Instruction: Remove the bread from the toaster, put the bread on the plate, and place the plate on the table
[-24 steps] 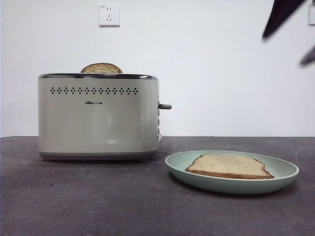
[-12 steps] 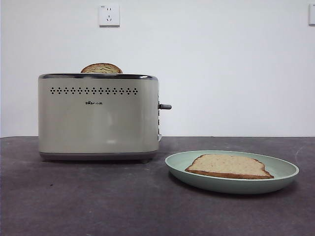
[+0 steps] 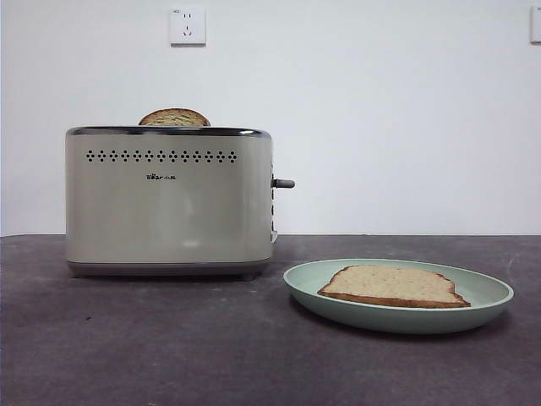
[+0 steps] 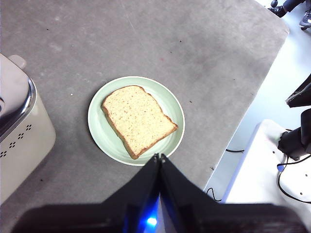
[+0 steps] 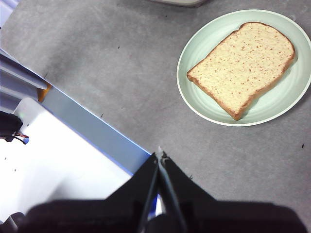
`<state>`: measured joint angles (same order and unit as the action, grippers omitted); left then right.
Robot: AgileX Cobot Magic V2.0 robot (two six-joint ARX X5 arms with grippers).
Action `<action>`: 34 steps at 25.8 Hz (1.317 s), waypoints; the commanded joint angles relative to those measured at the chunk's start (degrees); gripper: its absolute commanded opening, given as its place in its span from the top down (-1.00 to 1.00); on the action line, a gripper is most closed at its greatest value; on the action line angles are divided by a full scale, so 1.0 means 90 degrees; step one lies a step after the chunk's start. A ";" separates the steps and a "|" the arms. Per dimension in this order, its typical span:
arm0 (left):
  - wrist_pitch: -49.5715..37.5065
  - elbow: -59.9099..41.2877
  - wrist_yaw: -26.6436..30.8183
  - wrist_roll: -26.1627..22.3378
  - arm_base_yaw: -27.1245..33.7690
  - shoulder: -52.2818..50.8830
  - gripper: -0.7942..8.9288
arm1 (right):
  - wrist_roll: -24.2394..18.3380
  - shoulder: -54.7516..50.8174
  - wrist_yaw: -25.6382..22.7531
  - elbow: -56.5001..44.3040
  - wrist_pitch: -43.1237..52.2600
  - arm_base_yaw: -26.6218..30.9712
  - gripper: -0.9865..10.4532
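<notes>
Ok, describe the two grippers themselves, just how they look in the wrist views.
The left gripper has two matte black jaws tapering to a pale-tipped point, with a blue light glowing at the base between them. The right gripper looks alike: black, wedge-shaped jaws narrowing to a point, with a fainter blue tint low down. No markings or cables show on either.

White wall socket (image 3: pixel 188 25) high on the pale wall (image 3: pixel 380 127).

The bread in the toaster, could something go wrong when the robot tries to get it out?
Maybe. Only the domed top of the second slice pokes above the toaster, so there is little to pinch and it might slip or crumble. The plate already holds a slice, so a second one could land on top and slide off. Both grippers, left and right, are shut and must open first.
</notes>
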<state>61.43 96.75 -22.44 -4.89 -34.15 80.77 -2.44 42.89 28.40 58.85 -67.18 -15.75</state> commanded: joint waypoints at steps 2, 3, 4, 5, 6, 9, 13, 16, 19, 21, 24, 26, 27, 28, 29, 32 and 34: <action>-0.0039 -0.0027 -0.0007 0.0022 0.0015 -0.0010 0.85 | -0.0070 -0.0019 -0.0010 -0.0019 0.0027 -0.0007 0.82; -0.0039 -0.0027 -0.0005 0.0022 0.0015 -0.0010 0.85 | -0.0070 -0.0019 -0.0029 -0.0019 0.0027 -0.0007 0.82; -0.0039 -0.0027 -0.0005 0.0022 0.0015 -0.0010 0.85 | -0.0070 -0.0019 -0.0027 -0.0019 0.0027 -0.0007 0.82; -0.0036 -0.0027 -0.0005 0.0022 0.0015 -0.0010 0.85 | -0.0070 -0.0019 -0.0027 -0.0019 0.0027 -0.0007 0.82; -0.0036 -0.0027 -0.0005 0.0022 0.0015 -0.0010 0.85 | -0.0070 -0.0017 -0.0024 -0.0019 0.0027 -0.0007 0.82; -0.0036 -0.0027 -0.0007 0.0022 0.0015 -0.0010 0.85 | -0.0070 -0.0017 -0.0024 -0.0019 0.0027 -0.0007 0.82; -0.0036 -0.0027 -0.0005 0.0022 0.0015 -0.0010 0.85 | -0.0070 -0.0017 -0.0027 -0.0019 0.0027 -0.0007 0.82; -0.0034 -0.0027 -0.0007 0.0022 0.0015 -0.0010 0.85 | -0.0070 -0.0017 -0.0027 -0.0019 0.0027 -0.0007 0.82; -0.0036 -0.0027 -0.0007 0.0022 0.0015 -0.0010 0.85 | -0.0070 -0.0017 -0.0027 -0.0019 0.0027 -0.0007 0.82; -0.0036 -0.0027 -0.0007 0.0022 0.0015 -0.0010 0.85 | -0.0070 -0.0017 -0.0027 -0.0019 0.0027 -0.0007 0.82; -0.0036 -0.0027 0.0010 0.0012 0.0015 -0.0010 0.85 | -0.0070 -0.0017 -0.0027 -0.0019 0.0027 -0.0007 0.82; -0.0070 -0.0027 0.0061 -0.0007 0.0017 -0.0010 0.84 | -0.0070 -0.0017 -0.0027 -0.0019 0.0027 -0.0007 0.82; -0.0075 -0.0027 0.0061 -0.0007 0.0019 -0.0010 0.84 | -0.0070 -0.0017 -0.0027 -0.0019 0.0027 -0.0007 0.82; -0.0075 -0.0027 0.0058 0.0002 0.0019 -0.0010 0.84 | -0.0070 -0.0017 -0.0024 -0.0019 0.0027 -0.0007 0.82; -0.0080 -0.0027 0.0058 0.0024 0.0019 -0.0010 0.84 | -0.0070 -0.0017 -0.0027 -0.0019 0.0027 -0.0007 0.82; -0.0279 -0.0027 0.0168 -0.0219 0.0019 -0.0010 0.84 | -0.0070 -0.0017 -0.0027 -0.0019 0.0027 -0.0007 0.82; -0.0743 -0.0027 0.0352 -0.0308 0.0121 -0.0010 0.84 | -0.0070 -0.0019 -0.0027 -0.0019 0.0027 -0.0007 0.82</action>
<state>56.88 96.75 -19.94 -6.11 -33.69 80.77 -2.61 42.83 28.32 58.85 -67.20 -15.75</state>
